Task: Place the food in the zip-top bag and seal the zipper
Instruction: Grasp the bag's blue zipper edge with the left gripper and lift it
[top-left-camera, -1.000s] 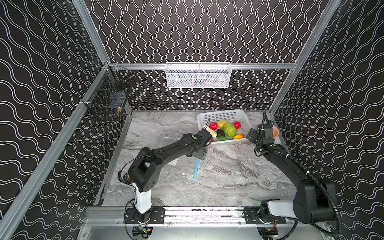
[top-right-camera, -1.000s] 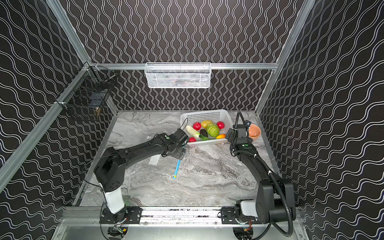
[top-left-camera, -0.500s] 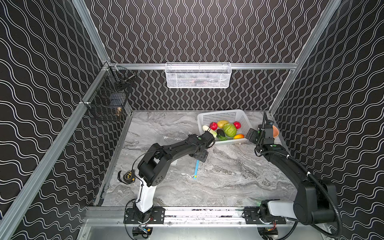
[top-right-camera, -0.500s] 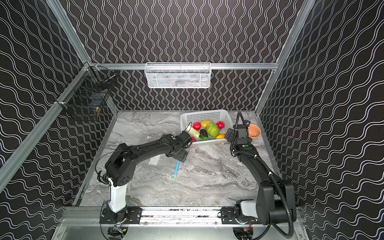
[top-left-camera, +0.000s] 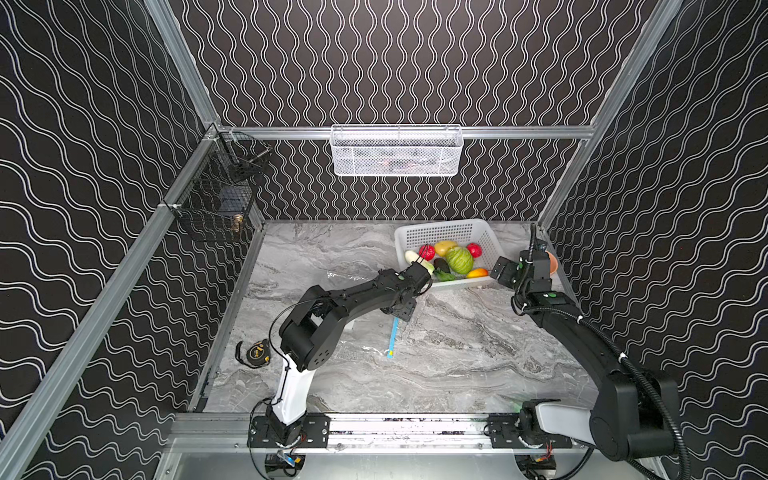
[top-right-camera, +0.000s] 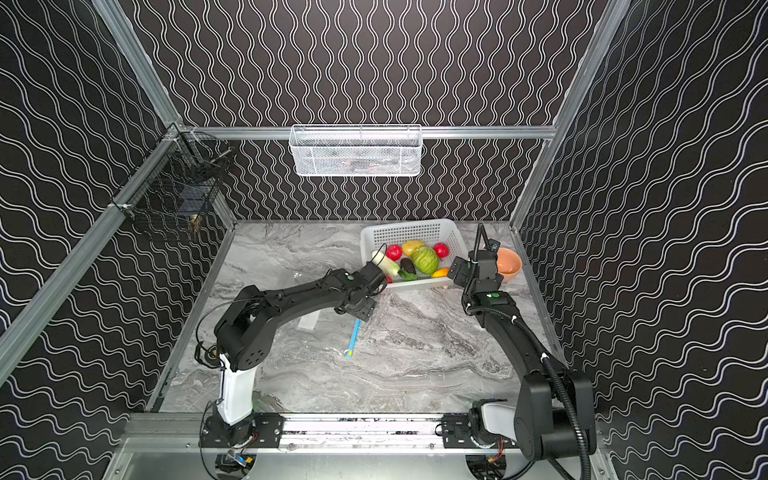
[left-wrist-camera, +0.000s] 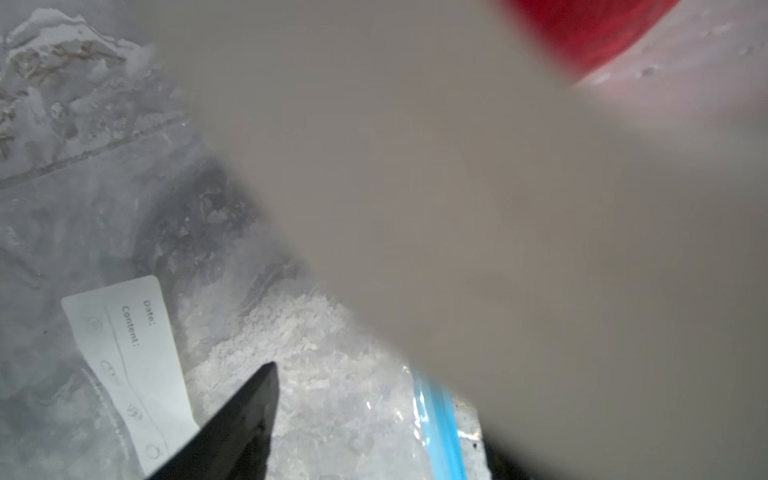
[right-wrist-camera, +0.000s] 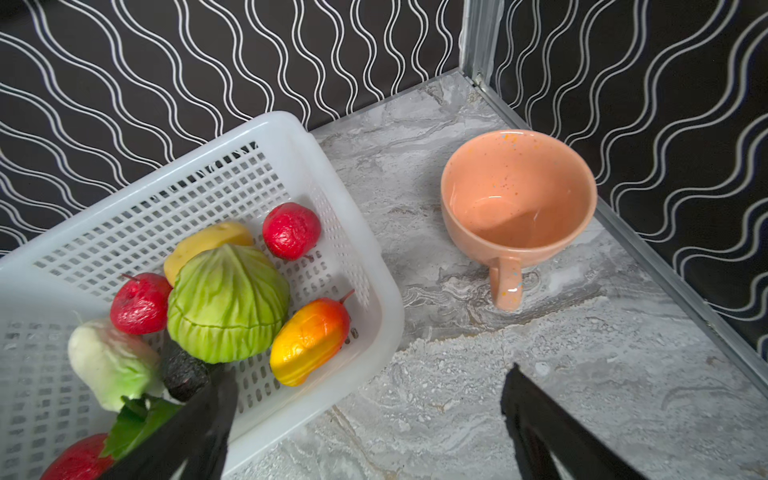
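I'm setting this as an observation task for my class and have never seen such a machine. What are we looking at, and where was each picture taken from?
Two black robot arms stand at the front edge of a marble table. Two pictures look down from above, side by side; the others come from a camera on each arm's wrist. Toy food, including a green cabbage, lies in a white basket; an orange cup stands beside it. A clear bag with a blue zipper lies flat on the table. The left tool is down at the bag but does not grip it yet. The right tool stands open near the basket, holding nothing.
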